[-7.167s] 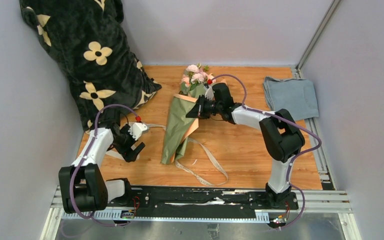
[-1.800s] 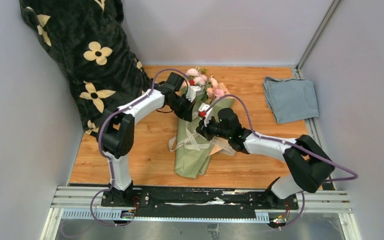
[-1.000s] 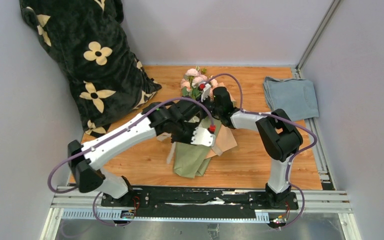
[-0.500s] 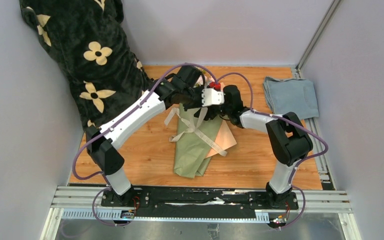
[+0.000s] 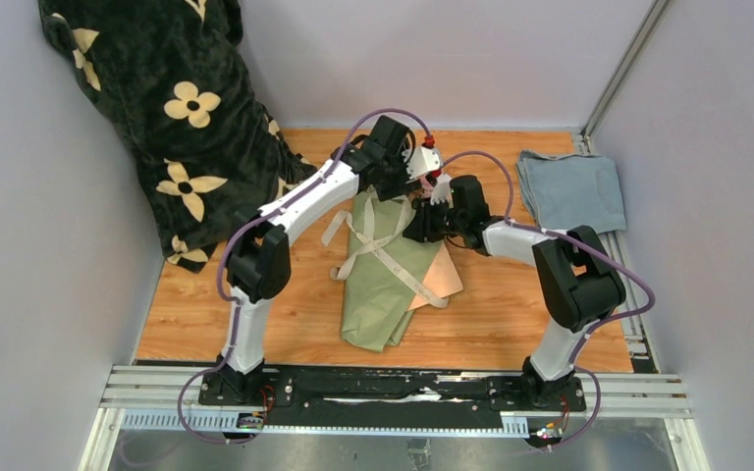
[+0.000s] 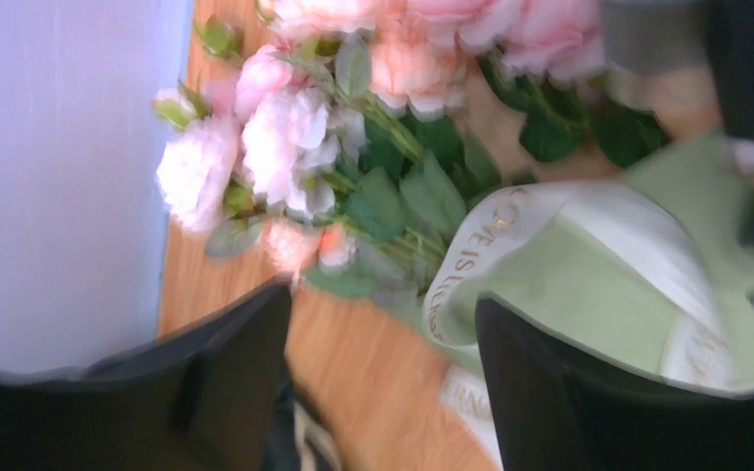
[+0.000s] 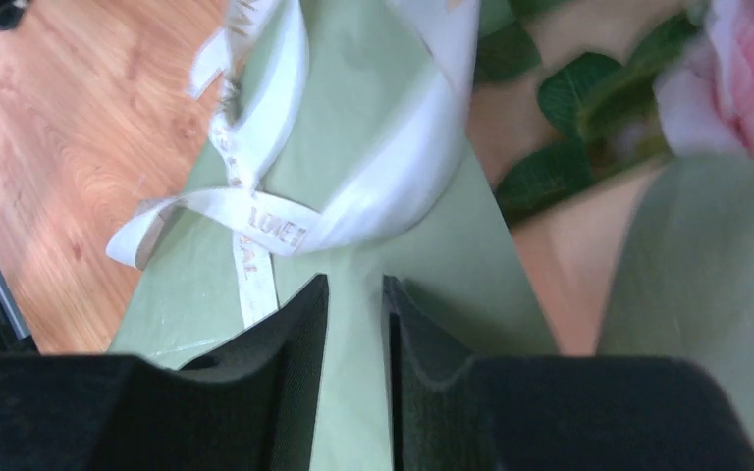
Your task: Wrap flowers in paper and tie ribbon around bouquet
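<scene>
Cream-beige fabric ribbon (image 5: 385,257) crosses the sage-green paper bouquet (image 5: 378,299) mid-frame, seemingly untied; left gripper (image 6: 378,324) wide, right gripper (image 7: 355,294) narrow; we should grasp its ends.

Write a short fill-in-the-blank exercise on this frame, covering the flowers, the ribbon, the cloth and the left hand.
1. The flowers have ___ blooms.
2. The ribbon lies over paper whose outer face is ___.
3. The folded cloth lies on the ___ arm's side of the table.
4. The left hand is ___, gripping nothing.

Missing words: pink; green; right; open.
</scene>
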